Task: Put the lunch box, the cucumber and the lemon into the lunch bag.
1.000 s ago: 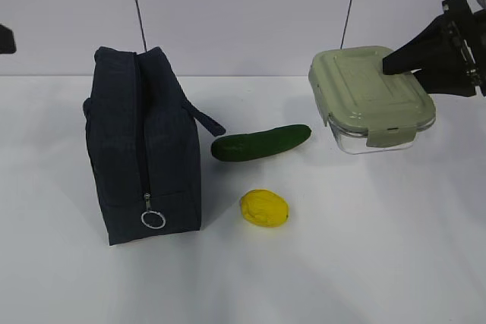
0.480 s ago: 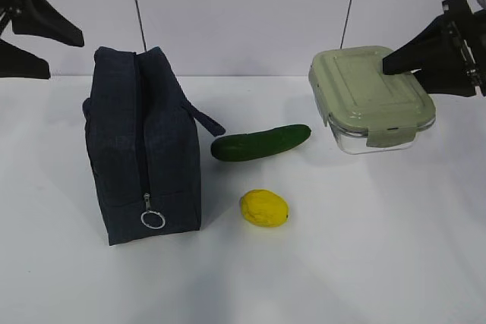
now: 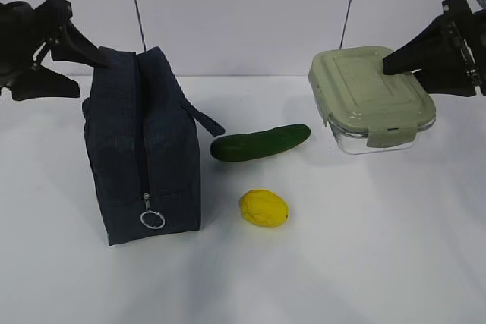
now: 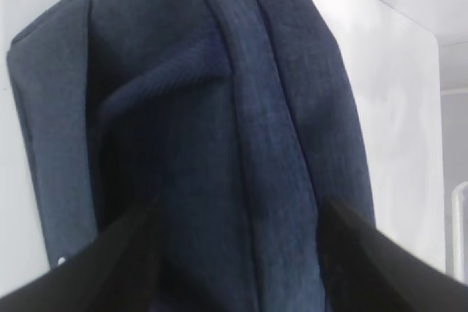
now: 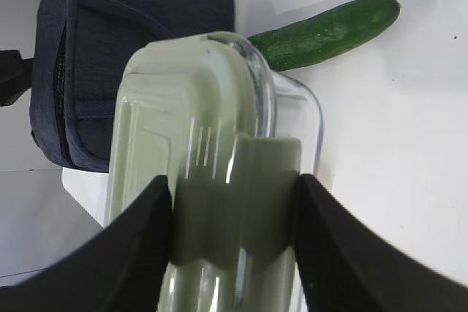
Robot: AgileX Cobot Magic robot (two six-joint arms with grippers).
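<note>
Your right claw (image 5: 234, 242) is gripping the lunch box (image 3: 370, 99) by its right side, one finger on each side of the pale green lid clip, and it's holding the box tilted, well above the tabletop (image 3: 364, 263). Your left claw (image 3: 76, 73) is sitting open, fingers spread around the back top end of the lunch bag (image 3: 143, 146), not pinching anything that I can see.

Here's the catch: the bag is unzipped but its sides are lying close together, ring pull (image 3: 153, 219) hanging low on the near end. If you're swinging the box over now, it's going nowhere but bouncing off fabric. Also, that grip is way off-centre, so the box could be twisting or slipping.

The cucumber (image 3: 260, 143) and lemon (image 3: 263, 208) are lying between bag and box, right under your path.
</note>
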